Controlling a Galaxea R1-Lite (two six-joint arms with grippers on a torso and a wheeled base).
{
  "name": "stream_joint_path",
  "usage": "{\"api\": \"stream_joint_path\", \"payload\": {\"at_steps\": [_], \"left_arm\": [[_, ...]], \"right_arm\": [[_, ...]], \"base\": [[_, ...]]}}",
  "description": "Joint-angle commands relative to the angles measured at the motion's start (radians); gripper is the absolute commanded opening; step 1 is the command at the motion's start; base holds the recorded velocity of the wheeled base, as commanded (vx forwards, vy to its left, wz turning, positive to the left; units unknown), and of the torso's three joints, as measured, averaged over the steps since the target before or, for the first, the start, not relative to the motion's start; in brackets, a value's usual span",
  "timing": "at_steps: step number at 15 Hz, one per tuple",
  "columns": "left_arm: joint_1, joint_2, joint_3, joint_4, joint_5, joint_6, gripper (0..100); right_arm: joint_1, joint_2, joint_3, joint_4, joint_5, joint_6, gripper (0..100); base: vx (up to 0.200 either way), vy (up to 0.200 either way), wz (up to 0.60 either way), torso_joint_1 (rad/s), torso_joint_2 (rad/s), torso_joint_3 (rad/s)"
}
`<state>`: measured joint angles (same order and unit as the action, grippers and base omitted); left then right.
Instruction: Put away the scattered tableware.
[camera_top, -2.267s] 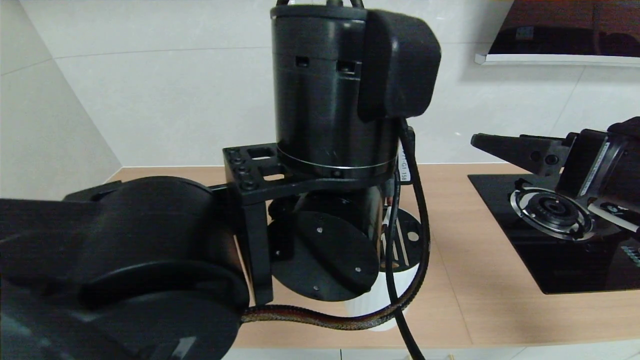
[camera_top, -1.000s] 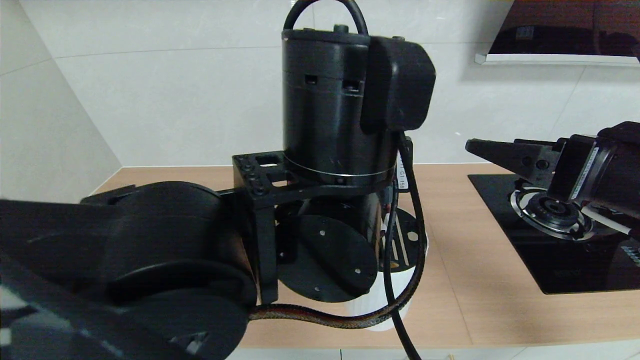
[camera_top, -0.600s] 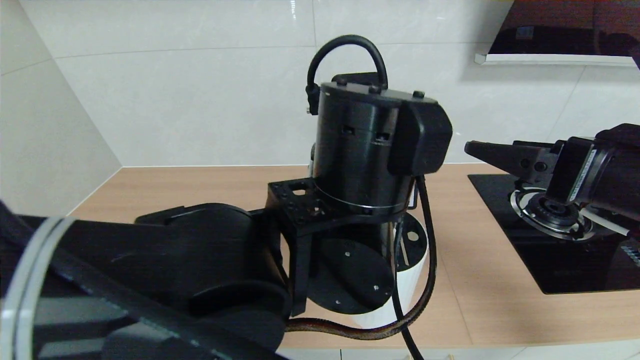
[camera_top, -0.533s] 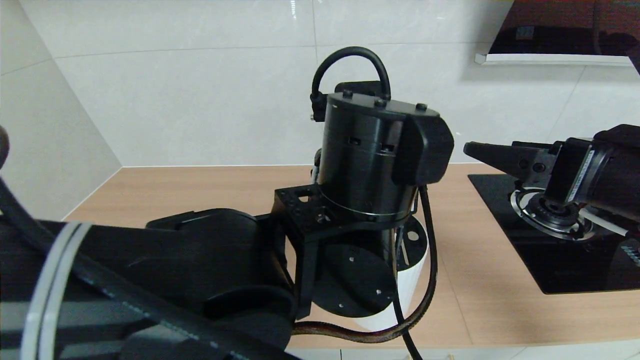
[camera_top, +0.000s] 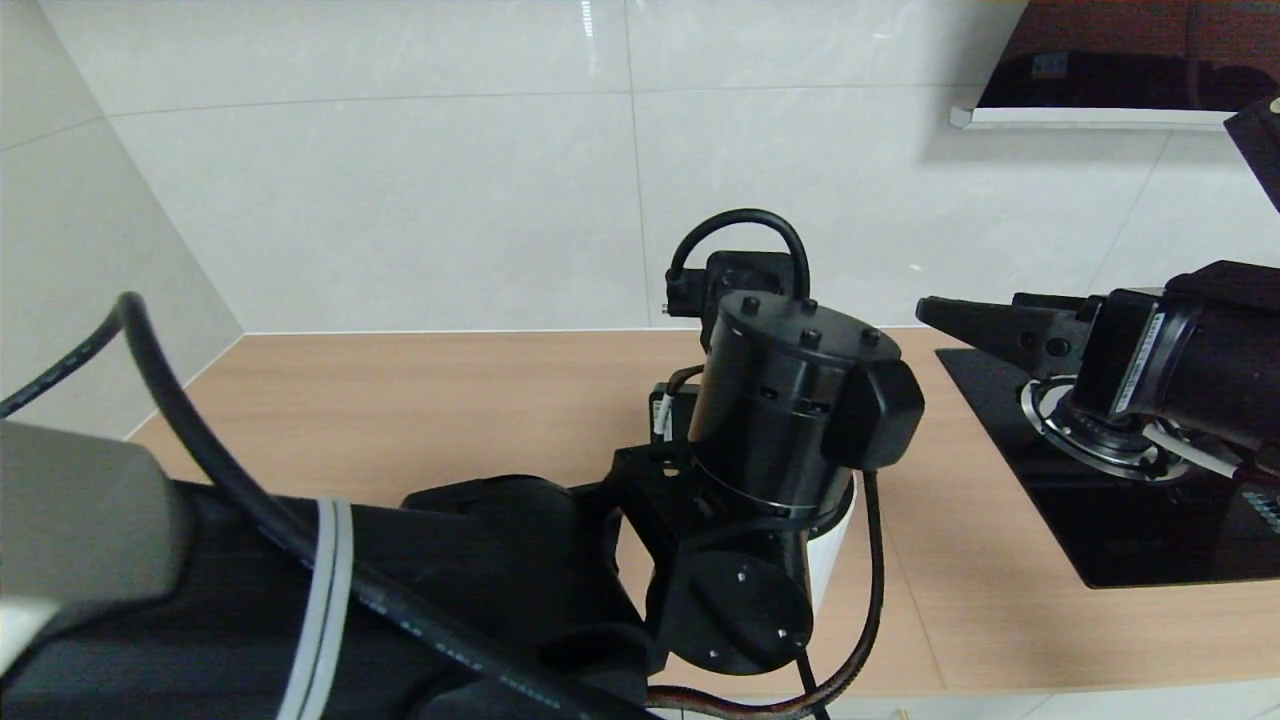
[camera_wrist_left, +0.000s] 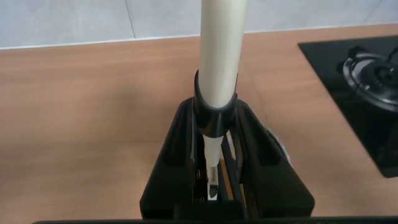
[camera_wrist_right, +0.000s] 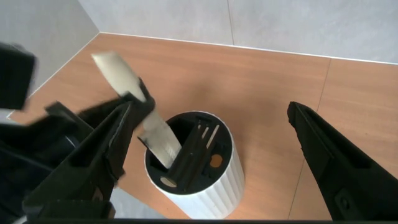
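My left gripper (camera_wrist_left: 214, 118) is clenched on the knife (camera_wrist_left: 221, 50). Its blade is down in the white holder (camera_wrist_right: 205, 186) at the near edge of the counter (camera_top: 400, 400), tilted, I judge, to meet a slot. My right gripper (camera_wrist_right: 209, 107) hangs released to the right, keeping clear.

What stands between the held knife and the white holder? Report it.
Nothing visible does. The left gripper holds the knife over the white holder, and the blade already dips into the holder's top.
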<state>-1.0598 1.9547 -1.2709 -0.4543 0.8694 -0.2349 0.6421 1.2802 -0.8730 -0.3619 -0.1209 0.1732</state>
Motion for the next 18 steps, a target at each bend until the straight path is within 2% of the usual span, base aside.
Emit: {"api": "stream_joint_path", "payload": {"at_steps": [1, 4, 12, 13, 18], "left_arm": [[0.0, 0.024, 0.028, -0.018, 0.0, -0.003, 0], [0.0, 0.041, 0.045, -0.03, 0.0, -0.014, 0], [0.0, 0.053, 0.044, -0.034, 0.0, -0.014, 0], [0.0, 0.053, 0.044, -0.034, 0.0, -0.014, 100], [0.001, 0.046, 0.042, -0.034, 0.0, -0.014, 100]], "right_arm": [[0.001, 0.002, -0.001, 0.0, 0.0, 0.0, 100], [0.001, 0.004, 0.0, 0.0, 0.0, 0.0, 100], [0.002, 0.005, 0.0, 0.0, 0.001, 0.0, 100], [0.002, 0.004, 0.0, 0.0, 0.001, 0.0, 100], [0.002, 0.004, 0.0, 0.0, 0.001, 0.0, 100]], "base": [[0.0, 0.0, 0.0, 0.0, 0.0, 0.0], [0.0, 0.0, 0.0, 0.0, 0.0, 0.0], [0.0, 0.0, 0.0, 0.0, 0.0, 0.0], [0.0, 0.0, 0.0, 0.0, 0.0, 0.0], [0.0, 0.0, 0.0, 0.0, 0.0, 0.0]]}}
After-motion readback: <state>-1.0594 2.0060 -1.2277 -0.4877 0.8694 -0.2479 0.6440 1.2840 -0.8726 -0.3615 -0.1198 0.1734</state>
